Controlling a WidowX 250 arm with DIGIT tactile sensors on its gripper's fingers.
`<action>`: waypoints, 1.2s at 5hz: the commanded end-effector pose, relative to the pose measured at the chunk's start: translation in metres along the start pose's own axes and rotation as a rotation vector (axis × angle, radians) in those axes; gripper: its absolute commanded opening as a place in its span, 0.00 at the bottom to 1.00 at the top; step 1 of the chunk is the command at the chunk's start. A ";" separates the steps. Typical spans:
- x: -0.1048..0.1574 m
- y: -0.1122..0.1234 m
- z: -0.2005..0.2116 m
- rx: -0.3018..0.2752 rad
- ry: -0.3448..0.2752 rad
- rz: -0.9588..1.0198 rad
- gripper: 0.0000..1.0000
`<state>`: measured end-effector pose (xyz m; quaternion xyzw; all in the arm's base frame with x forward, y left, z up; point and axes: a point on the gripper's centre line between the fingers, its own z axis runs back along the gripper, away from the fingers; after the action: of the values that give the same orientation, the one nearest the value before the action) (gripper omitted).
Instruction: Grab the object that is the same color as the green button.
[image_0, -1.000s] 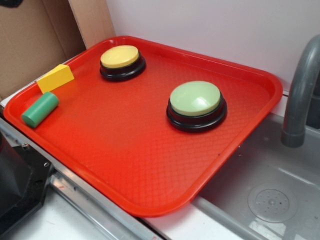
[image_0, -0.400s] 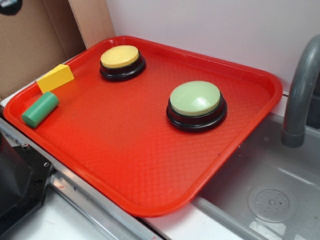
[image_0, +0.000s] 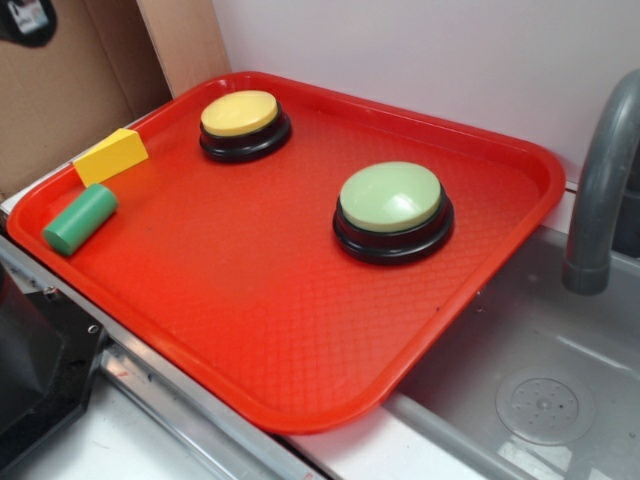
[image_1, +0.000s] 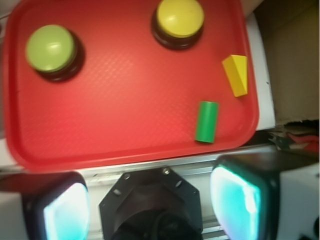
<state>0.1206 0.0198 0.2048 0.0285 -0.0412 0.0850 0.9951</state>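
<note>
A red tray (image_0: 250, 330) fills most of the exterior view, lying on a pale surface (image_0: 120, 440) with a grey sink (image_0: 540, 350) at the lower right of the frame and a grey faucet (image_0: 600, 180) rising at the right edge. The green cylinder (image_0: 80, 219) lies on its side at the left edge of the tray, close to the rim. Just above it in the frame, near but apart, sits the yellow wedge block (image_0: 110, 156). The yellow button (image_0: 244, 124) stands on its black base at the upper left of the tray, and the green button (image_0: 392, 210) stands right of centre, well apart from the cylinder. Brown cardboard (image_0: 70, 80) leans behind the tray at the upper left.

In the wrist view the tray (image_1: 125, 125) is seen from above. The green cylinder (image_1: 206, 121) lies at the lower right of the tray, close to the rim, the yellow wedge block (image_1: 236, 74) up and to the right of it, the yellow button (image_1: 179, 21) at the top and the green button (image_1: 51, 50) at the upper left. The hand (image_1: 150, 205) sits at the bottom of the frame, off the tray's near edge, its two fingers (image_1: 240, 200) spread wide with nothing between them, touching none of the objects.
</note>
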 end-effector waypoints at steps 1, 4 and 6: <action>0.012 0.051 -0.044 0.095 -0.076 0.168 1.00; 0.022 0.090 -0.155 0.153 -0.090 0.227 1.00; 0.021 0.083 -0.199 0.111 -0.029 0.220 1.00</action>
<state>0.1484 0.1181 0.0146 0.0823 -0.0569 0.1999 0.9747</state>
